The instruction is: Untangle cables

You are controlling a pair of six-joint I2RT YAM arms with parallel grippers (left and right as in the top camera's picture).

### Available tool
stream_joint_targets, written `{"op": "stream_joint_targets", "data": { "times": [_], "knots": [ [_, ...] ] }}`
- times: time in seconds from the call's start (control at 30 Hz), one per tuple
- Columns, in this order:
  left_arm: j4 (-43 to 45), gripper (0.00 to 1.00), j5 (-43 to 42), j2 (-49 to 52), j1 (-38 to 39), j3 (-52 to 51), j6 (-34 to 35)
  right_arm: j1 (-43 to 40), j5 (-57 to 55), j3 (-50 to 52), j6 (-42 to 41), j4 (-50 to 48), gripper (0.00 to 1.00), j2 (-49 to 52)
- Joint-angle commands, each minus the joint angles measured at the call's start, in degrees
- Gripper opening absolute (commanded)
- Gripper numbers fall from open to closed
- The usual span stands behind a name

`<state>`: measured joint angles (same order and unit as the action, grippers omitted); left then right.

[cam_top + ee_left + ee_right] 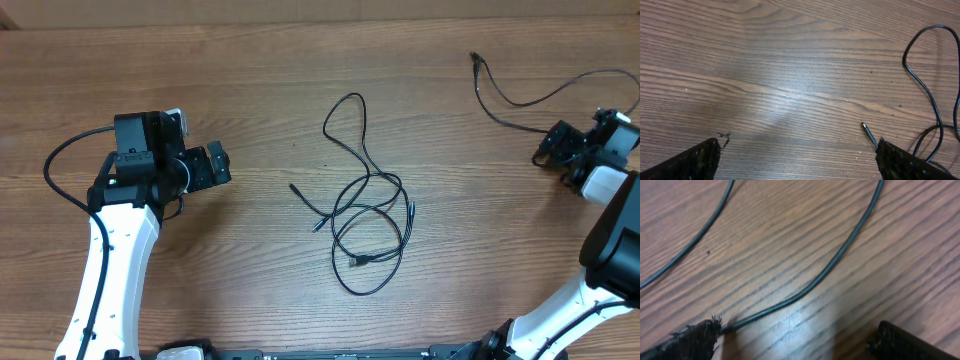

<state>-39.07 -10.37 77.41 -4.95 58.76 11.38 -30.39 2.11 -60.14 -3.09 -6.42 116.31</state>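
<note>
Thin black cables (366,215) lie tangled in loops at the table's middle, with plug ends sticking out on the left (295,187). A separate cable (505,97) curves across the far right to my right gripper (558,160). That gripper is open low over the wood (797,342); this cable (840,255) runs up to its left finger (692,340) and disappears beneath it, with nothing clamped. My left gripper (222,167) stands open left of the tangle (800,165). A plug tip (867,131) and a cable loop (926,87) lie just beyond its right finger (905,162).
The wooden table (250,70) bears nothing but the cables. Thicker black arm wiring loops beside the left arm (60,165). A second stretch of cable (695,240) crosses the upper left of the right wrist view.
</note>
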Motion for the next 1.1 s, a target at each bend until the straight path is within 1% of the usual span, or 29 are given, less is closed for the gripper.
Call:
{"op": "stream_joint_targets", "data": {
  "times": [0.0, 0.17, 0.3, 0.33, 0.47, 0.5, 0.6, 0.77, 0.87, 1.07],
  "knots": [
    [0.1, 1.00, 0.5, -0.5, 0.1, 0.2, -1.1, -0.1, 4.3, 2.6, -4.6, 8.1, 1.00, 2.2],
    [0.1, 0.99, 0.5, -0.5, 0.1, 0.2, -1.1, 0.0, 5.1, 2.6, -3.0, 13.7, 1.00, 0.1],
    [0.1, 0.99, 0.5, -0.5, 0.1, 0.2, -1.1, 0.5, 8.0, 2.6, 2.4, 16.8, 1.00, -1.1],
    [0.1, 1.00, 0.5, -0.5, 0.1, 0.2, -1.1, 1.0, 8.3, 2.6, 5.2, 17.6, 1.00, -1.1],
    [0.1, 1.00, 0.5, -0.5, 0.1, 0.2, -1.1, 3.8, 7.8, 2.7, 13.4, 19.2, 1.00, -1.1],
    [0.1, 1.00, 0.5, -0.5, 0.1, 0.2, -1.1, 5.3, 6.1, 2.7, 15.0, 19.2, 1.00, -1.1],
    [0.1, 0.99, 0.5, -0.5, 0.1, 0.2, -1.1, 8.1, 2.6, 2.7, 15.5, 18.1, 1.00, -1.1],
    [0.1, 0.99, 0.5, -0.5, 0.1, 0.2, -1.1, 10.5, 2.4, 2.7, 16.4, 14.3, 1.00, -1.1],
    [0.1, 1.00, 0.5, -0.5, 0.1, 0.2, -1.1, 10.5, 2.1, 2.7, 15.0, 13.3, 1.00, -1.1],
    [0.1, 1.00, 0.5, -0.5, 0.1, 0.2, -1.1, 10.4, -2.5, 2.7, 15.0, 13.0, 1.00, -1.1]
  ]
}}
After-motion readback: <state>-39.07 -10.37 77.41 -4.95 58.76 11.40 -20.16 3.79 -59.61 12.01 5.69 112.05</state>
